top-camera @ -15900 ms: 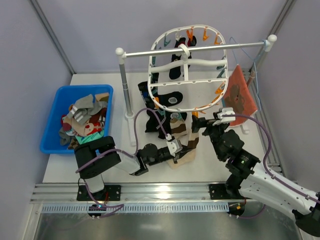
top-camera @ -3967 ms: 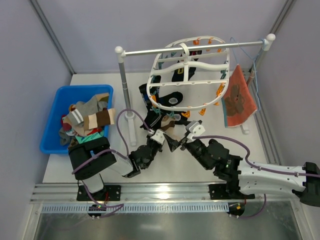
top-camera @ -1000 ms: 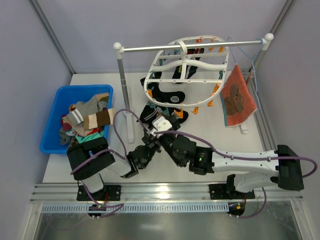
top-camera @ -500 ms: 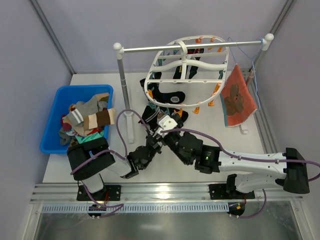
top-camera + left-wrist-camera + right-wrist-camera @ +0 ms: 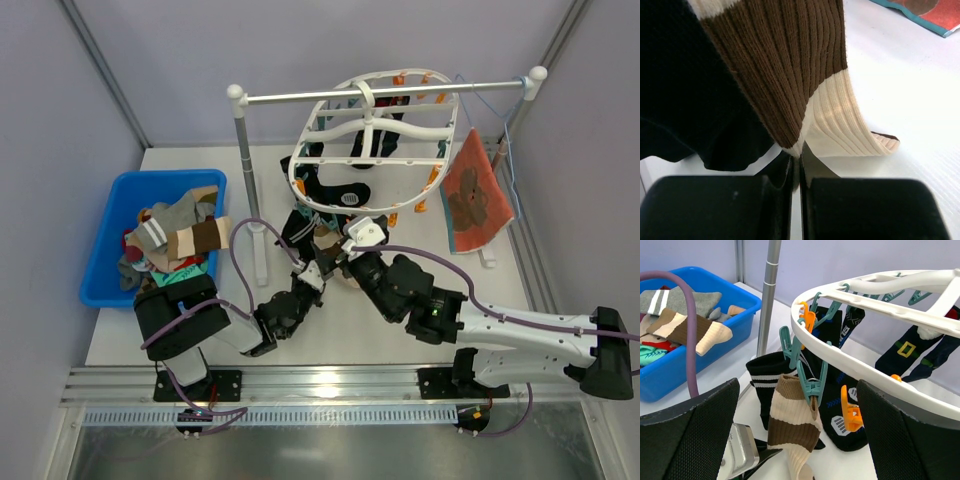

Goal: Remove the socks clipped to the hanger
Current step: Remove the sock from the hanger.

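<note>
- Pale lilac-grey walls (image 5: 250, 40) close in the cell at back, left and rt.
- White table top (image 5: 190, 158) carries everything I see; arm bases sit at its near edge.
- White-and-grey metal rail stand (image 5: 285, 97) spans the back of the table.
- Large white plastic oval hanger (image 5: 875, 371) is hooked on that rail, with dark socks (image 5: 910, 352) clipped under it.
- Blue plastic bin (image 5: 105, 250) at the left is heaped w/ loose socks (image 5: 175, 240).
- Orange-red flower-print cloth (image 5: 475, 200) hangs by the rail's rt end.
- Brown-and-cream ribbed sock (image 5: 792, 432) hangs from a teal clip (image 5: 812, 382) on the hanger's front rim.
- Left gripper (image 5: 800, 160) is pinched tight on that sock's lower edge, just above the table.
- Right gripper (image 5: 797, 405) is spread wide and holds nothing, facing the clip.
</note>
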You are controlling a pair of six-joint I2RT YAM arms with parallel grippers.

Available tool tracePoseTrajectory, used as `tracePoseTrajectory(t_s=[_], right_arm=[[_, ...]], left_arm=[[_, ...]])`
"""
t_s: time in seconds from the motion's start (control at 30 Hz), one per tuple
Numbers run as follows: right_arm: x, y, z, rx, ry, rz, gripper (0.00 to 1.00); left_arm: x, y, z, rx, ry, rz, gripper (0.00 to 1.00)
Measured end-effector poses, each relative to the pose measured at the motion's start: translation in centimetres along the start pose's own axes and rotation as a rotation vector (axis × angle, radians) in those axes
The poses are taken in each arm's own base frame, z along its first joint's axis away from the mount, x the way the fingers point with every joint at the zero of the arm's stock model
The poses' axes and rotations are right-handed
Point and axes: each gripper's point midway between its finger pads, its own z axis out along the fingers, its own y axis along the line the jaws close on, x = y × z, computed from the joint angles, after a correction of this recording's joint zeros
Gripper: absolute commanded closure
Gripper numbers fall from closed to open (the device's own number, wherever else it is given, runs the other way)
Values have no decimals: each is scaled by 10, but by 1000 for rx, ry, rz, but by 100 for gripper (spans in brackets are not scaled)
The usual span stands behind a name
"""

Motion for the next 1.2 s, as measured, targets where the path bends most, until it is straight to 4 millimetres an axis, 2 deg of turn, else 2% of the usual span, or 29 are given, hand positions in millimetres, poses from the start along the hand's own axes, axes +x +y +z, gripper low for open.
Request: tracePoseTrajectory(t_s=[0.3, 0.47, 0.63, 0.77, 0.93, 1.2], right_arm=[[3, 1, 2, -6, 5, -6, 2], [1, 9, 1, -45, -3, -7, 2], [-4, 43, -14, -132, -17, -40, 2], [8, 65, -17, -172, 7, -89, 2], [22, 63, -10, -120, 43, -135, 2], [17, 49, -4, -49, 30, -125, 2]], left_arm=[[0, -1, 0, 0, 0, -10, 100], [0, -1, 0, 0, 0, -12, 100], [0, -1, 0, 0, 0, -12, 100], [0, -1, 0, 0, 0, -12, 100], [0, -1, 0, 0, 0, -12, 100], [0, -1, 0, 0, 0, -12, 100]])
